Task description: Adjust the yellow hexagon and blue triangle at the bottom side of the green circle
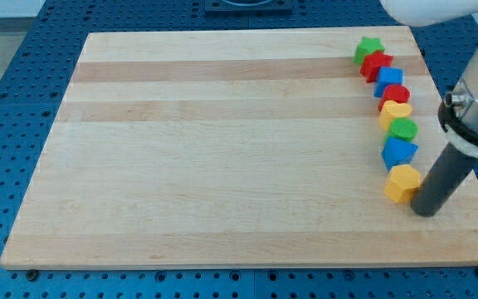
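Note:
The green circle (403,129) lies near the board's right edge, in a chain of blocks that runs top to bottom. The blue triangle (399,153) sits right below it and touches it. The yellow hexagon (402,183) sits below the blue triangle, at the chain's lower end. My tip (426,210) is on the board just right of and slightly below the yellow hexagon, very close to it or touching it.
Above the green circle the chain continues upward: yellow heart (396,113), red circle (395,95), blue cube (389,79), red star (378,63), green star (369,48). The wooden board (222,149) lies on a blue perforated table; its right edge is close to my tip.

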Controlling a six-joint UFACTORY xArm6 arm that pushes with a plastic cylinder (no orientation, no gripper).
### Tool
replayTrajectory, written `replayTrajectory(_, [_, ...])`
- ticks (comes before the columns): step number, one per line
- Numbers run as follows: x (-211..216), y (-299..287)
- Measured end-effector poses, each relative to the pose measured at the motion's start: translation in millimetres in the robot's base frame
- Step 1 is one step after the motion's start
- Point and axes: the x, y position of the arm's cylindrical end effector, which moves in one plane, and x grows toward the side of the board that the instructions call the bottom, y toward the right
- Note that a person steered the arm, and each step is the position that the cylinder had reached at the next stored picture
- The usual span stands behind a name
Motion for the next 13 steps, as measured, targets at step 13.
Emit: replayTrajectory(13, [-50.1,-87.4])
